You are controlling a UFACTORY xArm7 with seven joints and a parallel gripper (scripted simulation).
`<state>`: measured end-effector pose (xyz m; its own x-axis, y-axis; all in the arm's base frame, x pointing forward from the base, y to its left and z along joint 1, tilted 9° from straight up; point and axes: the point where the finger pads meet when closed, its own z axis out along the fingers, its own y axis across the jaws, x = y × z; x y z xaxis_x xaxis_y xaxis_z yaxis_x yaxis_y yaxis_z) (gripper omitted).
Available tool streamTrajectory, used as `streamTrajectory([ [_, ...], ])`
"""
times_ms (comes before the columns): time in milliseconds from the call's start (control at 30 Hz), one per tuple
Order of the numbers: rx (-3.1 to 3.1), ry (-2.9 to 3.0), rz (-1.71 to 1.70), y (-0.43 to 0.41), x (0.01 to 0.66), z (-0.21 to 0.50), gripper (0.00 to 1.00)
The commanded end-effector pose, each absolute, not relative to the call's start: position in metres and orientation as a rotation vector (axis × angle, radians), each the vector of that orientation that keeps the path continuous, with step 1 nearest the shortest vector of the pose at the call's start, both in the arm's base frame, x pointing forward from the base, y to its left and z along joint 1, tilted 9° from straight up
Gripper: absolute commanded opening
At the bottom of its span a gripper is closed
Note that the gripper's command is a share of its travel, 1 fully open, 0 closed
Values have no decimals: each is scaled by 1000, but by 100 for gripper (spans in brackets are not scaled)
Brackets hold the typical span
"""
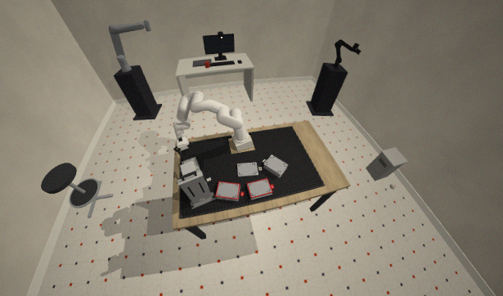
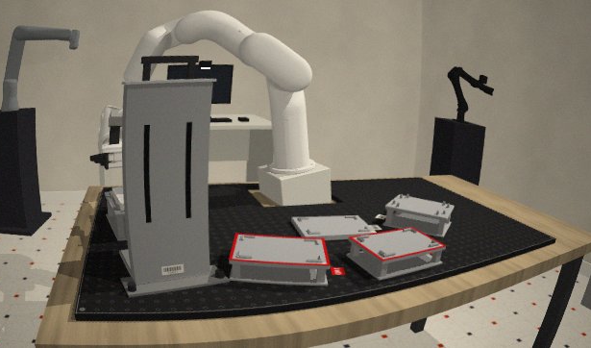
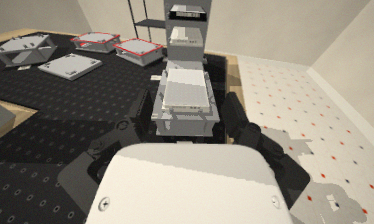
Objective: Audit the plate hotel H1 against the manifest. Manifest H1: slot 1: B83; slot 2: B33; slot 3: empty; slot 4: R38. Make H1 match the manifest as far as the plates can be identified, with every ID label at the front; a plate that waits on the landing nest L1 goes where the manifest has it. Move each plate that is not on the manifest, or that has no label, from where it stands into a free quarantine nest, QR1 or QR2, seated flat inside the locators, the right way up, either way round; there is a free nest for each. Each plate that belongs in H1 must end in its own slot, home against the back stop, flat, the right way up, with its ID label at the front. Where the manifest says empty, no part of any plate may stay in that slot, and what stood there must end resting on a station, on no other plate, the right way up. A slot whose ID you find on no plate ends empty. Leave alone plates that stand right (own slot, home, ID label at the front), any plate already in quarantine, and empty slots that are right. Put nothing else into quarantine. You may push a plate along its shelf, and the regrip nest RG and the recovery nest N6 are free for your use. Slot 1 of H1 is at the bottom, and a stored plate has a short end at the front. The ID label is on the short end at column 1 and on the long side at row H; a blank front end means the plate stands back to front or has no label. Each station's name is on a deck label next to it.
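The plate hotel H1 (image 2: 166, 185) stands at the left of the deck, seen from its back in the exterior view. In the wrist view the hotel (image 3: 186, 30) shows a plate in a lower slot (image 3: 187, 37) and a dark-edged plate near the top (image 3: 188, 11). A white plate (image 3: 186, 90) lies flat on a raised nest in front of the hotel; it also shows in the top view (image 1: 188, 168). My gripper (image 3: 188, 99) is open, with its fingers spread either side of the near end of that nest and holding nothing. No ID label is readable.
Two red-edged quarantine nests (image 2: 279, 250) (image 2: 396, 244) stand empty right of the hotel. Behind them are a low flat nest (image 2: 333, 226) and a raised nest (image 2: 419, 209), both empty. The arm's base (image 2: 294, 183) is at the back of the deck.
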<state>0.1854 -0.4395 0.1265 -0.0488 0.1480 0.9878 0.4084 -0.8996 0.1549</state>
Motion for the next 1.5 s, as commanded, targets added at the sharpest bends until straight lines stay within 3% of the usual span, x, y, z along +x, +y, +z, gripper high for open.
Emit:
streamTrajectory([
  [0, -2030, -609, -2062, -438, 186, 140, 100],
  [733, -2030, -609, -2063, -427, 189, 192, 100],
  [1467, -2199, -633, -1922, -428, 189, 192, 100],
])
